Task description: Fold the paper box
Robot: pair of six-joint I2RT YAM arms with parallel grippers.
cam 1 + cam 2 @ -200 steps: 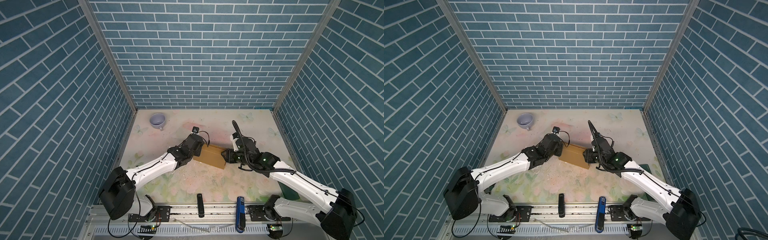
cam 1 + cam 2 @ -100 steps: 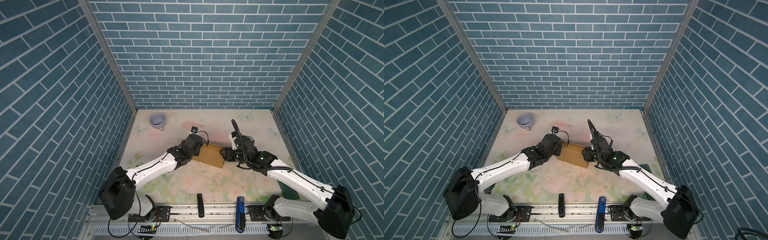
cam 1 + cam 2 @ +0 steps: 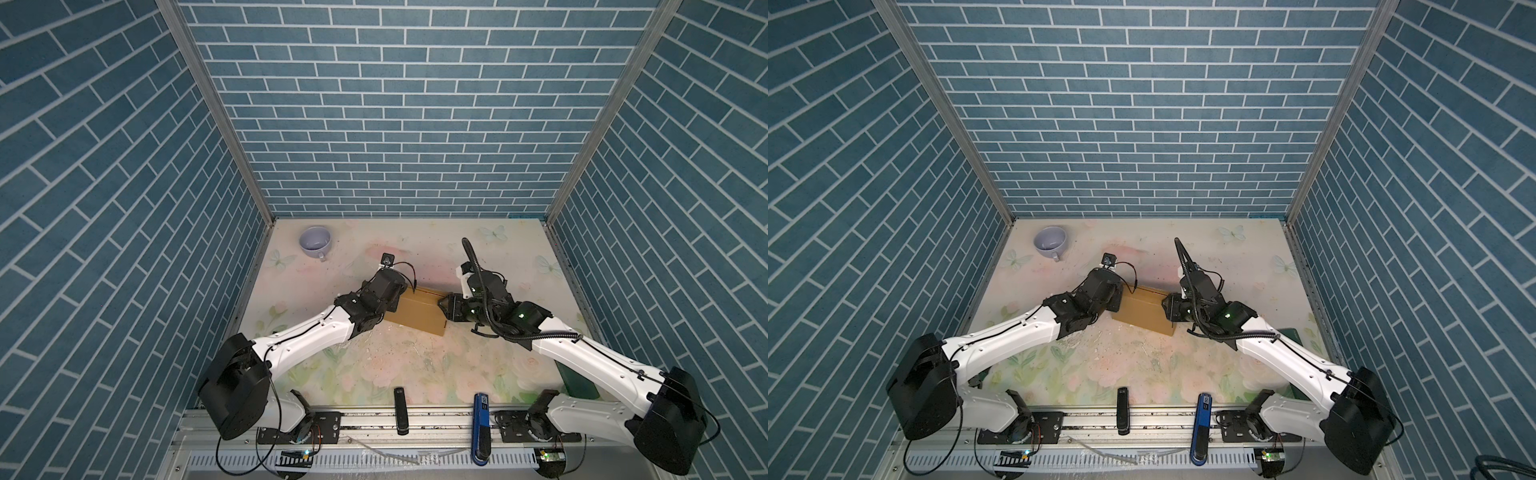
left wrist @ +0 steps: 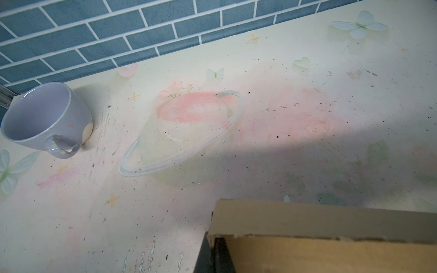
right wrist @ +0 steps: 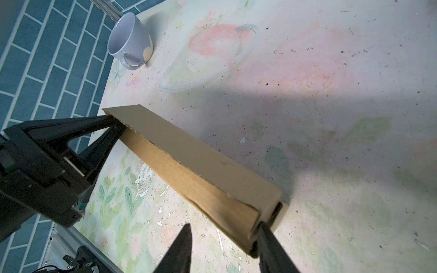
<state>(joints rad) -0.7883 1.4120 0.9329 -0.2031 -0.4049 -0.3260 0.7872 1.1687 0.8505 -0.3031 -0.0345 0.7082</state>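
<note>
Brown cardboard is seen in the middle of the table (image 3: 374,365). The paper box (image 3: 417,313) is lying there as a shallow long form, and its long axis runs from one gripper to the other. The left end is pinched at a corner by the left gripper (image 5: 117,125), whose fingers are pressed together on the thin wall. At the opposite end the right gripper (image 5: 224,227) is held with its fingers spread. One fingertip (image 5: 269,243) is touching the end face and the other is kept apart from the front wall, so the box corner lies between them. The right arm is judged to be the nearer one for the coming move at that end. Compared with one second earlier, the right gripper is found slightly closer to the box end. The box and the left gripper are not seen to be shifted.
</note>
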